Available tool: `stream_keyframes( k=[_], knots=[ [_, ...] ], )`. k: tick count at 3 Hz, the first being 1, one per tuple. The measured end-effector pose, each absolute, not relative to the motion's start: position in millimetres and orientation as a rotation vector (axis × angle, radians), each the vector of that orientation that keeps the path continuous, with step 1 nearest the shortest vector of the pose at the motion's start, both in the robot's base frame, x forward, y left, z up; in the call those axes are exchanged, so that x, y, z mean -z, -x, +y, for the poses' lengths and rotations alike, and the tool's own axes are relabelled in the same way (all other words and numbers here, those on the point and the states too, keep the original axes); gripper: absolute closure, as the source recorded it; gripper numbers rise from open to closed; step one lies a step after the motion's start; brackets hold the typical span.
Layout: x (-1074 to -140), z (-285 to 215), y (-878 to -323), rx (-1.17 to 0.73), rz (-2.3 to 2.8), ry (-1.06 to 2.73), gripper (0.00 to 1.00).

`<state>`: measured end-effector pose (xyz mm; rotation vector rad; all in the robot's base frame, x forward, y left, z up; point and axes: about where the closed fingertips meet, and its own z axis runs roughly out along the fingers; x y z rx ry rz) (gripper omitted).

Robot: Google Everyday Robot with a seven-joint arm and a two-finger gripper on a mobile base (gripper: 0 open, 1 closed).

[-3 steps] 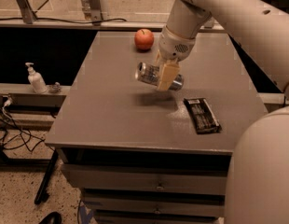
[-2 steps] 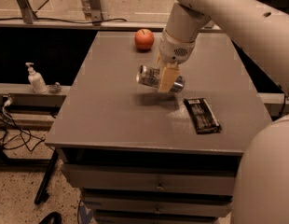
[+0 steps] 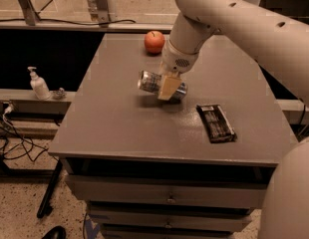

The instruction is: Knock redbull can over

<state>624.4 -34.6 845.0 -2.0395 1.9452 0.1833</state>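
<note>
**A:** What's nearest on the counter?

**B:** A flat dark bar, toward the right front. It has no part in this.

**A:** And the can?

**B:** The can is mid-counter, just beyond the bar and to its left. It's on its side, with its length running left to right. The gripper is right over its middle. I cannot tell whether it is open or clamped on the can.

**A:** How would it handle?

**B:** It's thin, smooth, round metal, so I judge it light, slippery and easy to dent. Lying down, it will roll. A grasp belongs across the mid-body, and a light nudge should be enough to shift it.

**A:** Farther back?

**B:** An apple, well apart from the can, near the far edge.
</note>
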Motion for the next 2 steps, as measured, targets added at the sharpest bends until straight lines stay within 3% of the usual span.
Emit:
stream_keyframes(
  k=[2],
  knots=[
    [-832.3,-19.0,-627.0,-0.214,1.951,1.991,0.14]
  ],
)
